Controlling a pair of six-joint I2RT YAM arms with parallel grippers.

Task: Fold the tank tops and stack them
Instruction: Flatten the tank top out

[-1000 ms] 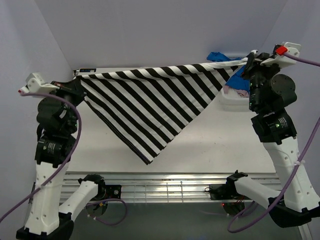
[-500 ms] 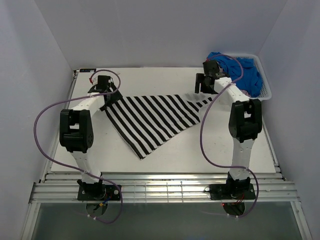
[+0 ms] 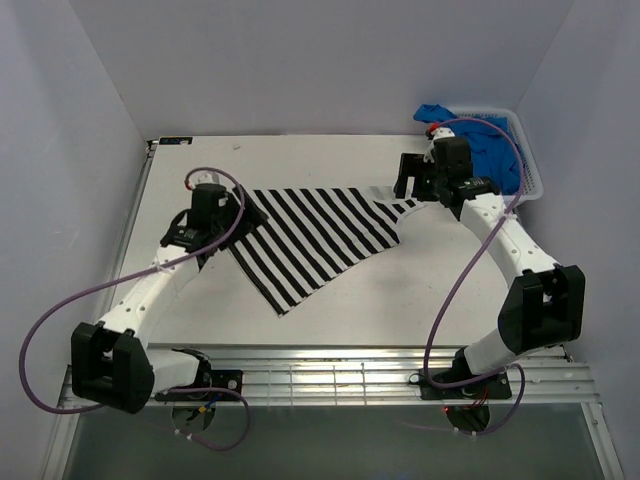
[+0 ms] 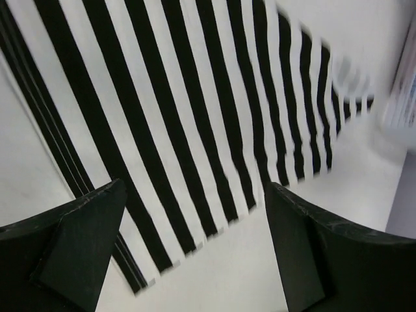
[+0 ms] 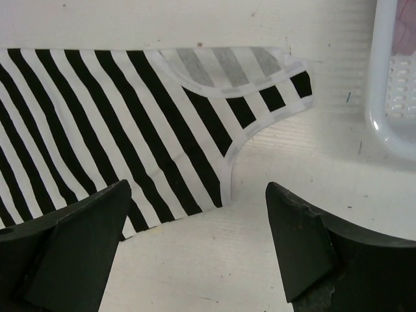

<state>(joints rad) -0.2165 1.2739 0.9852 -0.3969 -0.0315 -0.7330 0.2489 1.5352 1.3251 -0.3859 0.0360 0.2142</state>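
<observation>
Striped tank top (image 3: 315, 235) lies spread flat mid-table (image 3: 420, 300), one corner pointing toward the arm bases. In my judgement it is laid out ready for folding. Left gripper (image 4: 195, 260) hovers over its left edge, jaws wide apart, holding nothing. Right gripper (image 5: 195, 253) hovers over the strap end, jaws likewise wide and empty. At the far right, the white basket (image 3: 533, 190) holds the blue top (image 3: 490, 150). The basket sits near the strap and may crowd the right arm's approach.
</observation>
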